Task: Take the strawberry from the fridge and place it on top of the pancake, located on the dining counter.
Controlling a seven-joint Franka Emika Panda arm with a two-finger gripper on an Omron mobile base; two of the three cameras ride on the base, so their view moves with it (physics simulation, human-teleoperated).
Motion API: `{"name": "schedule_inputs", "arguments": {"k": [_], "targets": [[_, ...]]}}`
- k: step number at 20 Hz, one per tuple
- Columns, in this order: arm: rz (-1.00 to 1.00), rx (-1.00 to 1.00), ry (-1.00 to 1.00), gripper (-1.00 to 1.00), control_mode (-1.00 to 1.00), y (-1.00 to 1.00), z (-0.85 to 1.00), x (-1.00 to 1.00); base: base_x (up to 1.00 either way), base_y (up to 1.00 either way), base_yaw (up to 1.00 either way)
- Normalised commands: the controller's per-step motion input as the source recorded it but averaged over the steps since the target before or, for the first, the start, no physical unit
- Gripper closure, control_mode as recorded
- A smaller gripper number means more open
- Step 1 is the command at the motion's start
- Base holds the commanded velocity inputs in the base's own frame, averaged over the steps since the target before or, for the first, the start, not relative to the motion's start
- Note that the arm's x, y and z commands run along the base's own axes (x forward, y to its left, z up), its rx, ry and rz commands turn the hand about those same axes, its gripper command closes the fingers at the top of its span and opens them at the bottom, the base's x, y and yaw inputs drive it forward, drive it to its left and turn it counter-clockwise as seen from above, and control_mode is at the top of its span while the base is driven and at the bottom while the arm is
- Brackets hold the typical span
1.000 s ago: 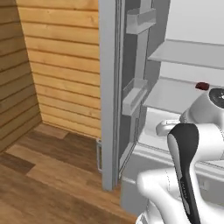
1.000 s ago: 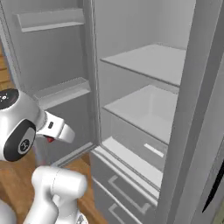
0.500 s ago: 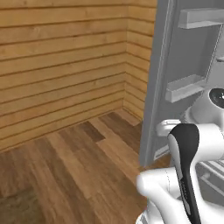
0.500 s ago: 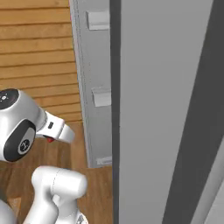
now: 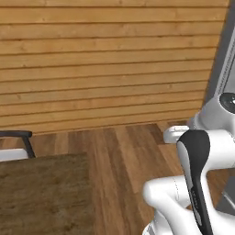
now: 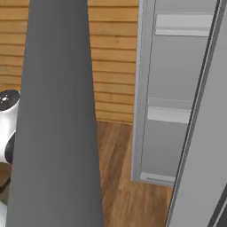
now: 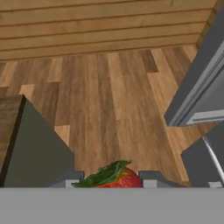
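Room: wood plank floor [image 7: 109, 100] meets a wall of horizontal pale wooden boards [image 5: 105, 64]; the same boards show in the right base view behind the fridge door.
Gripper [image 7: 111, 178]: in the hand view its two grey fingertips [image 7: 70, 179] rise at the bottom edge, pinched against either side of the strawberry.
Strawberry [image 7: 117, 177]: red fruit with a green leafy cap, held between the fingertips above the floor; the leaves lie toward the left fingertip. Its lower part is hidden by the flat grey band across the bottom of the view.
Arm [image 5: 197, 179]: white links with a dark joint cover, at the lower right of the left base view; a white joint with a dark cap also shows at the left edge of the right base view.
Dark-brown surface [image 5: 43, 195]: flat wood-grained top at the lower left of the left base view, with a dark corner and grey side seen at the left of the hand view; whether this is the dining counter cannot be told.
Chair part [image 5: 18, 142]: thin black bar and leg just beyond that surface, at the left edge.
Fridge [image 6: 177, 102]: pale grey open door with two shelf rails on its inner face, standing on the floor at the right, near the wall.
Foreground bar [image 6: 55, 115]: broad dark grey upright shape close to the right base camera; what it is cannot be told.
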Motion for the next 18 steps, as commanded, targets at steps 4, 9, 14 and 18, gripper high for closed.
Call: {"name": "schedule_inputs", "arguments": {"k": [4,9,14,18], "targets": [[0.00,0.00,0.00,1.00,1.00,0.00,0.00,0.00,0.46,0.22,0.10],[0.00,0.00,0.00,1.00,1.00,0.00,0.00,0.00,0.70,0.33,0.00],[0.00,0.00,0.00,1.00,1.00,0.00,0.00,0.00,0.75,0.39,0.00],[0.00,0.00,0.00,1.00,1.00,0.00,0.00,0.00,0.97,0.15,0.00]]}}
